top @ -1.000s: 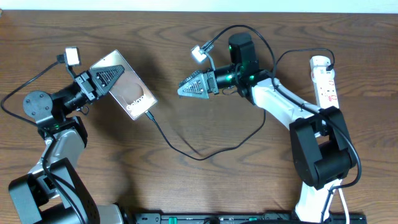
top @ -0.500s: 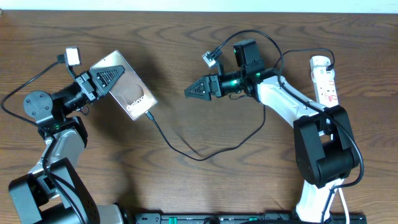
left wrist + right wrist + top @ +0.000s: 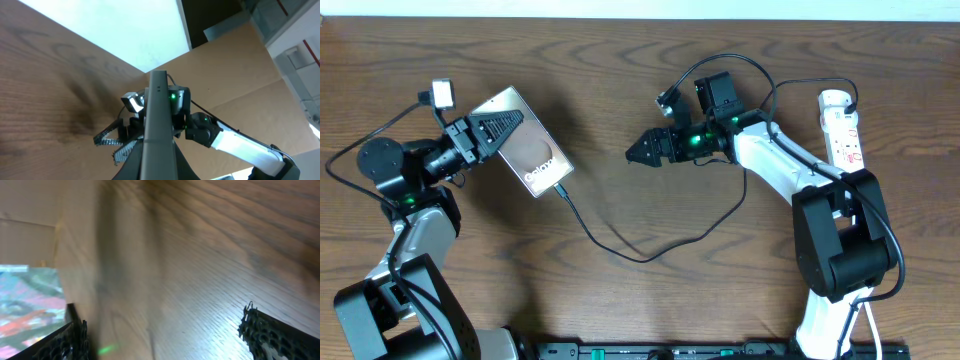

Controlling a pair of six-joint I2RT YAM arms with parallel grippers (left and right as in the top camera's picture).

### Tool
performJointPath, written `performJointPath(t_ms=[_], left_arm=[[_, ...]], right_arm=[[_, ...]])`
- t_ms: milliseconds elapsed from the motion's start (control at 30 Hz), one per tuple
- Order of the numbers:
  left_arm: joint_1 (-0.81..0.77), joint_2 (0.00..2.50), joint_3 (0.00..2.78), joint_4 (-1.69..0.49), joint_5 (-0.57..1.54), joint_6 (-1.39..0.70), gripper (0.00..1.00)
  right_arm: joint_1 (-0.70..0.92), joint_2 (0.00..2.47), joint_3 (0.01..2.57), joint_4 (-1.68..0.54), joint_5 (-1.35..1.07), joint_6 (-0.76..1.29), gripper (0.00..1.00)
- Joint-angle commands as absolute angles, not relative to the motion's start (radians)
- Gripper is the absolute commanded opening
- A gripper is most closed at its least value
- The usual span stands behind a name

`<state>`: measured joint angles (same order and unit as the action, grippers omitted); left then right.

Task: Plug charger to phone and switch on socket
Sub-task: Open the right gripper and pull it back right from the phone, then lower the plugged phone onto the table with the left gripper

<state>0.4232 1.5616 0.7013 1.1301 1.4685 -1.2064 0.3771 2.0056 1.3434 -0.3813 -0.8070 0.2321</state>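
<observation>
— Where is the phone?
— I see the phone (image 3: 535,160) in the upper left of the frame. My left gripper (image 3: 510,122) is clamped on it.
— And the charger?
— The charger (image 3: 638,258) lies across the middle, its plug touching the phone's lower corner. My right gripper (image 3: 635,154) is spread wide and holds nothing. The socket (image 3: 844,130) sits in the upper right.
</observation>
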Motion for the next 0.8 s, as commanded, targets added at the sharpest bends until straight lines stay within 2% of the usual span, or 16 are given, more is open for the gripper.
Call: performJointPath(t_ms=[0,500,767], left_arm=[[0.428,1.549,0.71,1.075,1.478,-1.105,0.07],[0.428,1.549,0.708,0.63,1.381,-0.799,0.07],[0.417,1.549,0.707,0.283,1.23,-0.619,0.07]], right_arm=[[0.373,2.003,1.354,-0.399,-0.718,0.216,0.99],[0.373,2.003,1.354,-0.431,-0.641,0.224,0.99],[0.373,2.003,1.37,-0.444,-0.629,0.231,0.99]])
